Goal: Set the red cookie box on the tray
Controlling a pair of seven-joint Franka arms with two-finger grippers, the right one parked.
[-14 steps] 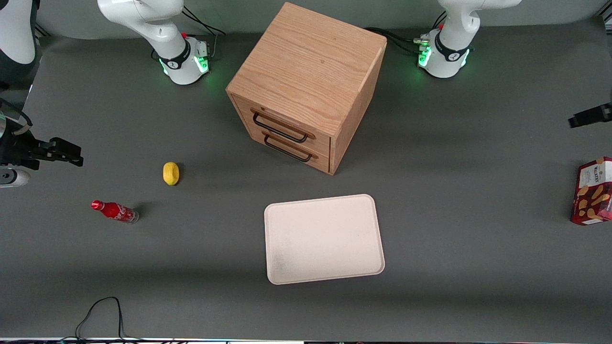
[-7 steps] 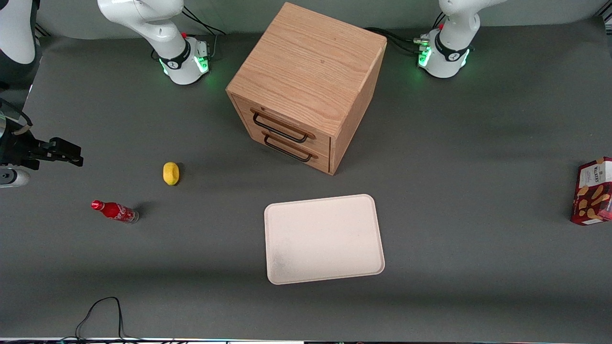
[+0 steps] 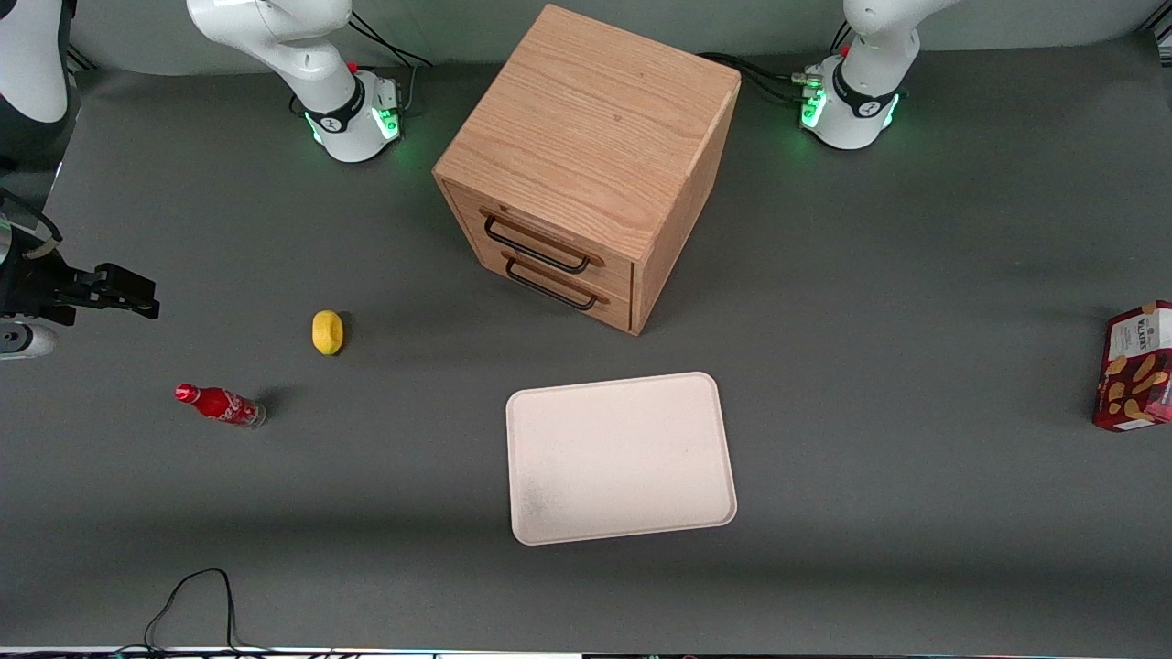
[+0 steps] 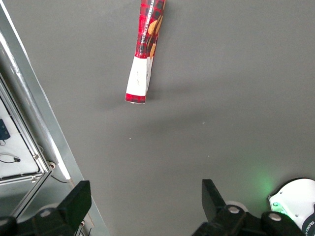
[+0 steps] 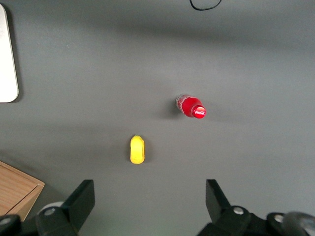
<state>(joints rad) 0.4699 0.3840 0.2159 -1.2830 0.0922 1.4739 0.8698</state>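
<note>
Since a second ago the left arm's dark gripper tip has slipped out of the front view at the working arm's end; nothing on the table has shifted. The red cookie box [image 3: 1138,366] stands upright on a narrow side a little way in from the edge of the table, at the working arm's end, well apart from the tray [image 3: 621,458], which lies flat in front of the wooden drawer cabinet [image 3: 586,165]. The wrist view shows the gripper [image 4: 145,204] hanging high above bare table, its two fingers spread wide with nothing between them, the red cookie box [image 4: 145,54] seen edge-on and off to one side of it.

The box looks easy to topple: a finger nudging its broad face during the descent could knock it flat. A metal frame rail [image 4: 34,123] runs close by, limiting room there. Between box and tray the table is open; the yellow object [image 3: 327,331] and small red bottle [image 3: 220,405] lie toward the parked arm's end, clear of the route.
</note>
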